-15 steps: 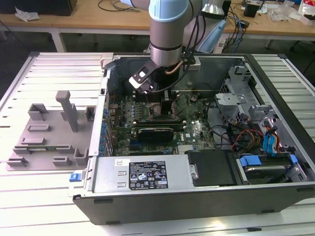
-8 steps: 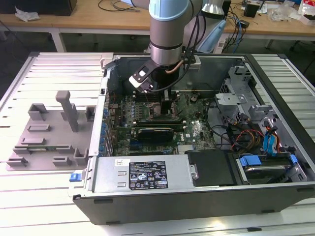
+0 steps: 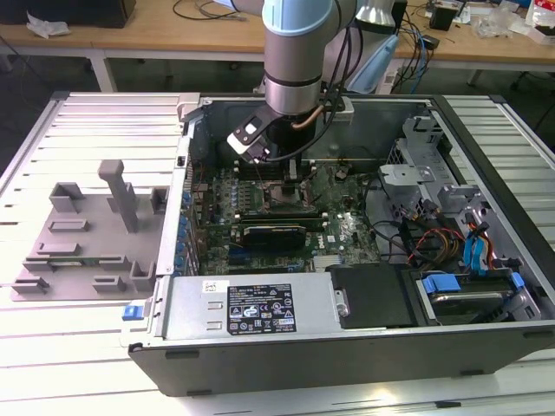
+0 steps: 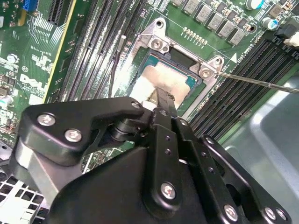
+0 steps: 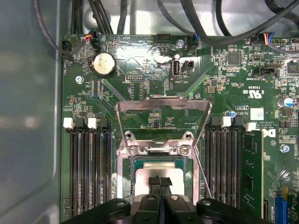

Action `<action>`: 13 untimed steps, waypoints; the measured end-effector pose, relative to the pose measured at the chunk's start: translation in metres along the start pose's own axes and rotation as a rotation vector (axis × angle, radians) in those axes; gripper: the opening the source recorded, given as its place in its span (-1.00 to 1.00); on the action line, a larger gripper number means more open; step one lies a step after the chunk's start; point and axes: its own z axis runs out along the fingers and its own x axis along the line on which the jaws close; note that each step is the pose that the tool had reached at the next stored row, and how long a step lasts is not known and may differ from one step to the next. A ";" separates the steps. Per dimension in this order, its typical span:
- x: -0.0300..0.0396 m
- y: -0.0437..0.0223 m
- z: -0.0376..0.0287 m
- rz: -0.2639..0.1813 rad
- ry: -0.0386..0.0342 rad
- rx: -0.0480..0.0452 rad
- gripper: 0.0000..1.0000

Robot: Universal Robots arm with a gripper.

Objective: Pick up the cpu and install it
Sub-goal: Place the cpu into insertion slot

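Cpu (image 5: 147, 171) is lying flat in the socket frame (image 5: 161, 149) on the green motherboard (image 5: 140, 79), inside the open computer case (image 3: 347, 364). The gripper (image 5: 161, 179) is hanging directly over it, fingers pressed together, tips touching or nearly touching its silver top.
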 end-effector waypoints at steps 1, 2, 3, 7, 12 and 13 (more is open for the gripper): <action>0.0000 0.0000 0.0000 0.000 0.0001 0.0000 -0.79; 0.0000 -0.0003 -0.0001 0.000 0.0000 0.0000 -0.79; 0.0000 -0.0009 0.0000 0.000 -0.0001 0.0001 -0.79; 0.0001 -0.0022 0.0036 0.000 0.0000 0.0000 -0.79; 0.0000 -0.0025 0.0068 0.000 -0.0006 0.0004 -0.79; 0.0001 -0.0025 0.0071 0.000 -0.0003 0.0002 -0.79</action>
